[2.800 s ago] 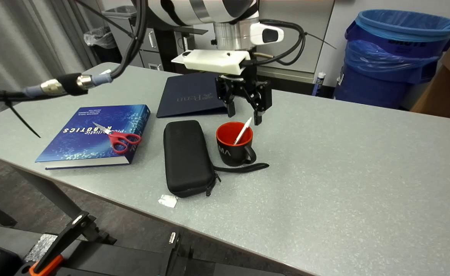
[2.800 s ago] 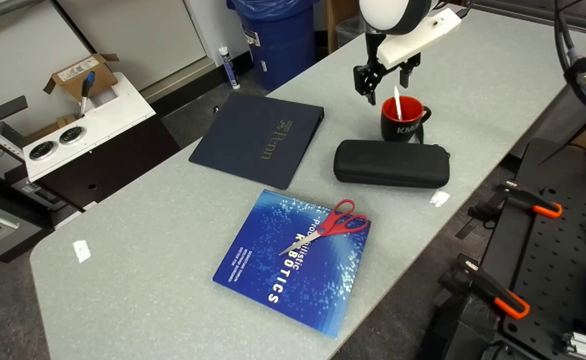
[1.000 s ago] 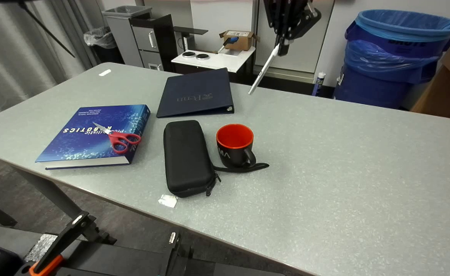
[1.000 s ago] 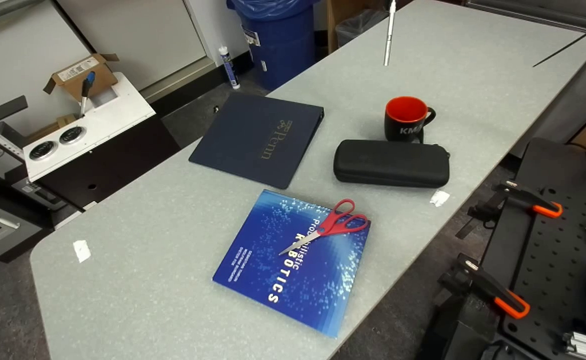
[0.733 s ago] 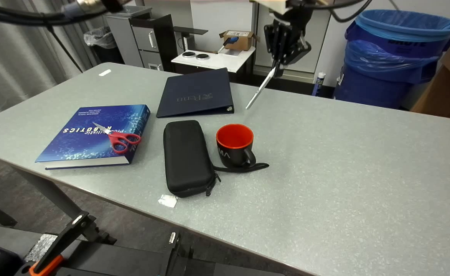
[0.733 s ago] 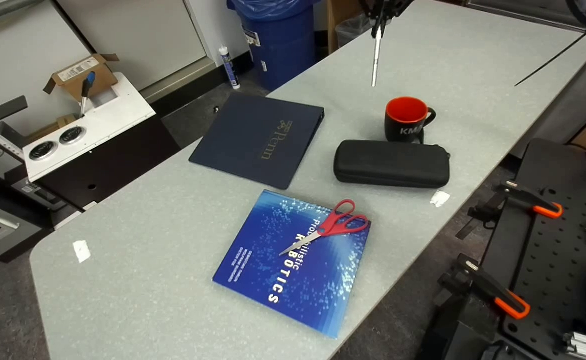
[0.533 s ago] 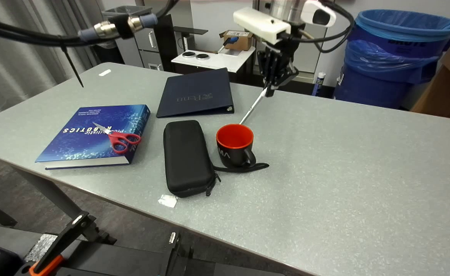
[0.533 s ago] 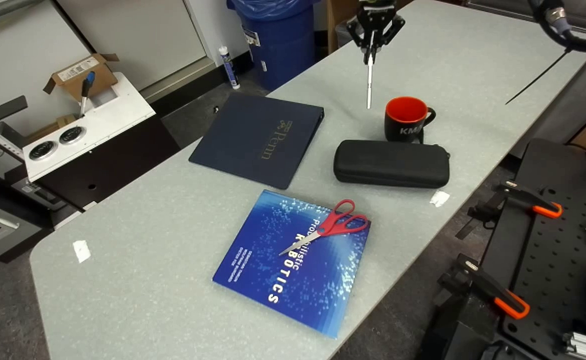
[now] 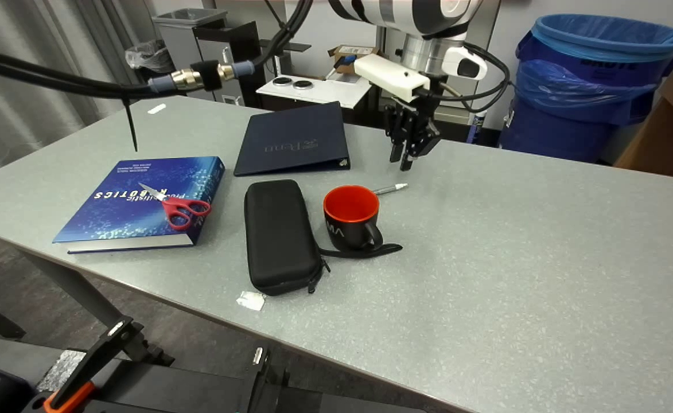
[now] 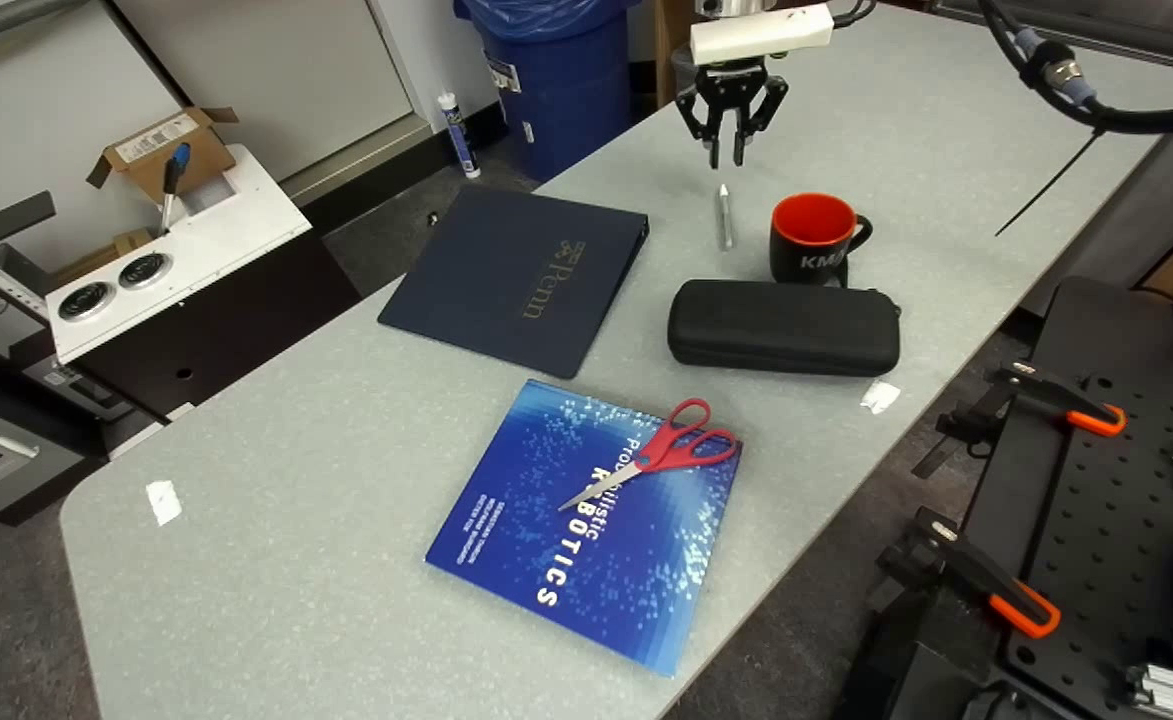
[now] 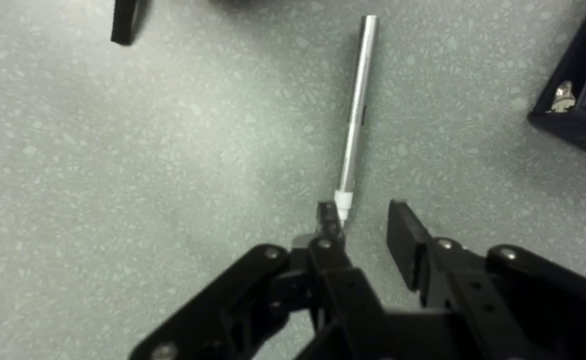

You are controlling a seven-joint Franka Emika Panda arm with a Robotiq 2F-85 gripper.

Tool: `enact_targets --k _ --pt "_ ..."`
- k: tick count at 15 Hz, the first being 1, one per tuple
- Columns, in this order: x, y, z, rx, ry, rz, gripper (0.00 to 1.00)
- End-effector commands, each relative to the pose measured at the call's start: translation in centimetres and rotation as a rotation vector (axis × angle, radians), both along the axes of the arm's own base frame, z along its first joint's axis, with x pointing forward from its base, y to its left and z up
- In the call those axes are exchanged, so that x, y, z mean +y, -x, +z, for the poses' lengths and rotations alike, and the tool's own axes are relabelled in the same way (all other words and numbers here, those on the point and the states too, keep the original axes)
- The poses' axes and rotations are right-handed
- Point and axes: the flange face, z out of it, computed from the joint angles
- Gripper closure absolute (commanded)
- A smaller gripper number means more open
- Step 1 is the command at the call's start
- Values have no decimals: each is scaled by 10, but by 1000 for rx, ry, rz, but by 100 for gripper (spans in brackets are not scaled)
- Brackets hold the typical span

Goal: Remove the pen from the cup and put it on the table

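The pale desk (image 9: 514, 275) carries an upright cup (image 10: 812, 248) and a dark folder (image 10: 521, 275). The pen (image 11: 355, 117), gripped a moment earlier, now lies flat on the desk between these items, outside the cup. The end effector (image 10: 726, 154) stands above the pen's white end, jaws parted, holding nothing. Placement is therefore judged complete; only retraction should remain.

Red-handled scissors (image 10: 652, 457) on blue book (image 10: 596, 560), navy folder (image 10: 516, 280) and black case (image 10: 784, 326) nearby.
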Motion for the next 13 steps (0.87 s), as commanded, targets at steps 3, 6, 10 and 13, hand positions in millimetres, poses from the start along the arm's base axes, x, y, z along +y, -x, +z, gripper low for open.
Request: enact_targets --k 3,6,10,13 --pt "-8 -8 8 18 0 -6 19" --pt "-10 -8 13 8 -8 -2 1" --pt "-6 -7 7 -5 3 3 0" --pt "-5 -7 6 -3 1 4 0"
